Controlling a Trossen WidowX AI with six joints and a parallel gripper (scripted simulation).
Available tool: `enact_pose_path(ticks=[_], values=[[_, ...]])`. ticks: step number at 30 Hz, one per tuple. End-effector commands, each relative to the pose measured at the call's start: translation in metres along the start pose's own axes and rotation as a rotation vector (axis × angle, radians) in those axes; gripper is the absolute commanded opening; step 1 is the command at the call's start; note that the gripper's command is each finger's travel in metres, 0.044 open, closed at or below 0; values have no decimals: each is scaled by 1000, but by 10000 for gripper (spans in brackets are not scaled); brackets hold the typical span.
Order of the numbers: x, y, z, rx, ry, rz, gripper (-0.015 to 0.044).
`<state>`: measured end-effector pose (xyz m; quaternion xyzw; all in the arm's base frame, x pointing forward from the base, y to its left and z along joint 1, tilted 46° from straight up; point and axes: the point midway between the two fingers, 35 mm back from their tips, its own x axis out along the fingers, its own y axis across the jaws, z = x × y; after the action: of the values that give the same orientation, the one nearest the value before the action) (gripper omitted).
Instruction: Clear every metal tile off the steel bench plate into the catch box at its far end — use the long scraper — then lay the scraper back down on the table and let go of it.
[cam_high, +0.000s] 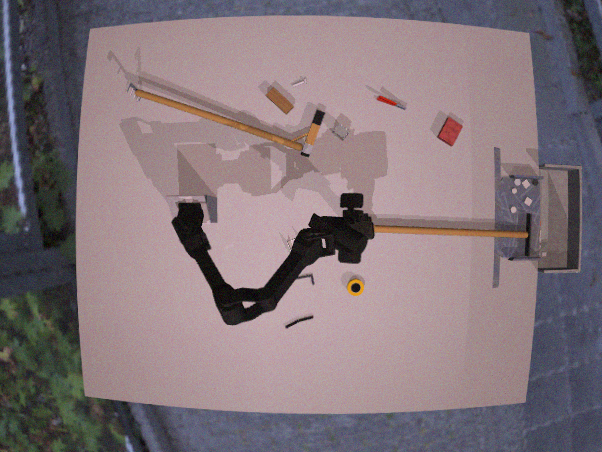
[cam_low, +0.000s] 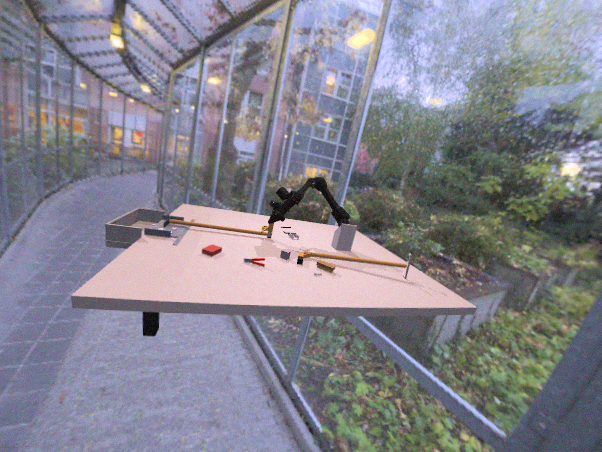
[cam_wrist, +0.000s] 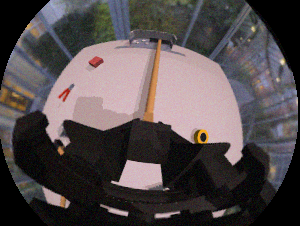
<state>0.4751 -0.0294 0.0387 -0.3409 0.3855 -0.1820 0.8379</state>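
Note:
My gripper (cam_high: 371, 228) (cam_low: 270, 231) is shut on the long scraper (cam_high: 450, 230) (cam_low: 220, 227) (cam_wrist: 153, 82). The scraper's wooden shaft runs from the fingers to the steel plate (cam_high: 506, 235). Its dark blade (cam_high: 528, 225) stands across the plate near the catch box (cam_high: 576, 220) (cam_low: 117, 235). Several pale tiles (cam_high: 528, 201) lie on the plate's upper half in the top view, to one side of the shaft. A small pale piece (cam_high: 544, 254) shows at the box's near edge; whether it is inside is unclear. The fingertips are hidden by the arm in the top view.
A rake-like tool (cam_high: 215, 118) (cam_low: 360, 259) lies at the upper left. A red block (cam_high: 450, 131) (cam_low: 212, 249), red pliers (cam_high: 387, 101) (cam_low: 258, 259), a brown block (cam_high: 280, 100) and a yellow roll (cam_high: 355, 287) (cam_wrist: 201, 136) lie about. Low side walls flank the plate.

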Motion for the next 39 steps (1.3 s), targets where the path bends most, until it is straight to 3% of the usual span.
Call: enact_pose_path(ticks=[1, 39], values=[[-7, -1, -1, 7, -10, -3, 0], [-43, -3, -46, 6, -13, -1, 0]])
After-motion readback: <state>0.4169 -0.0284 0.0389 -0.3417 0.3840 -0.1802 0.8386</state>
